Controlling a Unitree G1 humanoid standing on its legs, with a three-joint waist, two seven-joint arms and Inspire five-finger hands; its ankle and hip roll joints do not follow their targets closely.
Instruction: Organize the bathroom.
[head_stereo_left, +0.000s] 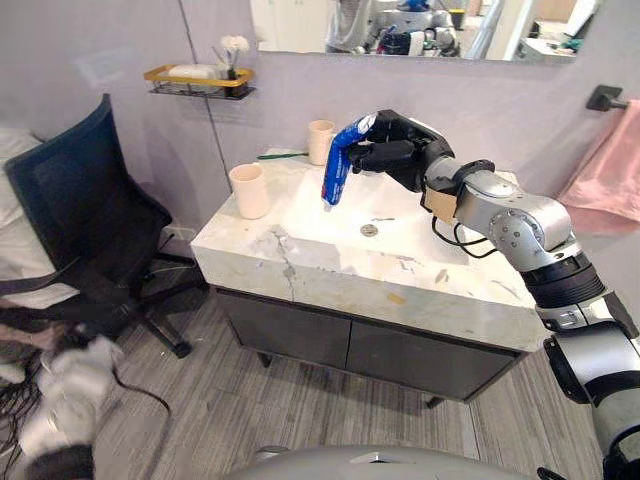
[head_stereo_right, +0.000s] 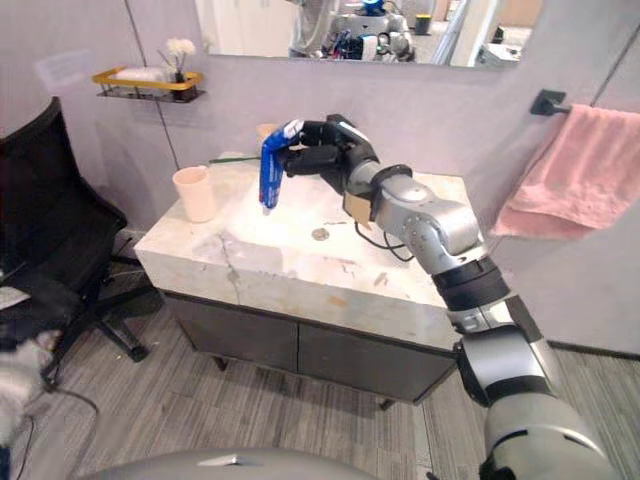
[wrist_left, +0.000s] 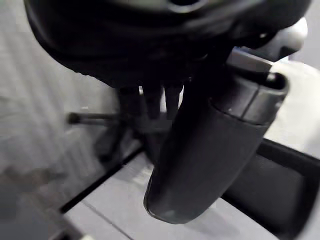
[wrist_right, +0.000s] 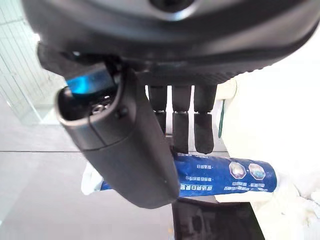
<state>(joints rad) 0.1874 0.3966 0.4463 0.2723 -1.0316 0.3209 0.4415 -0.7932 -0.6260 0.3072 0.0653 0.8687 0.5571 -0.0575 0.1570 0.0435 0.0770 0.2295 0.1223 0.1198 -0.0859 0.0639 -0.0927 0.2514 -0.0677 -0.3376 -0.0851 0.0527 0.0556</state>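
A marble-topped vanity (head_stereo_left: 300, 262) with dark cabinet doors (head_stereo_left: 350, 345) stands on grey plank flooring (head_stereo_left: 230, 405), and a black office chair (head_stereo_left: 85, 215) sits off to its left. On the counter's near left corner stands a pale cup (head_stereo_left: 249, 190), well apart from a second cup (head_stereo_left: 320, 141) at the back edge by the wall. A thin green stick (head_stereo_left: 282, 154) (possibly a toothbrush, too small to tell) lies flat just left of that rear cup. Above the basin, over the drain (head_stereo_left: 369, 229), the right hand (head_stereo_left: 392, 148) has thumb and fingers curled round a blue toothpaste tube (head_stereo_left: 340, 163), which hangs tilted with its cap end down, clear of the counter. The left hand (wrist_left: 200, 145) appears in its own wrist view with fingers loosely extended, holding nothing. On the wall behind, a pink towel (head_stereo_right: 565, 170) hangs from a hook at right, a yellow-rimmed shelf (head_stereo_left: 198, 80) holds small items at left, and a mirror (head_stereo_left: 420, 25) runs along the top.
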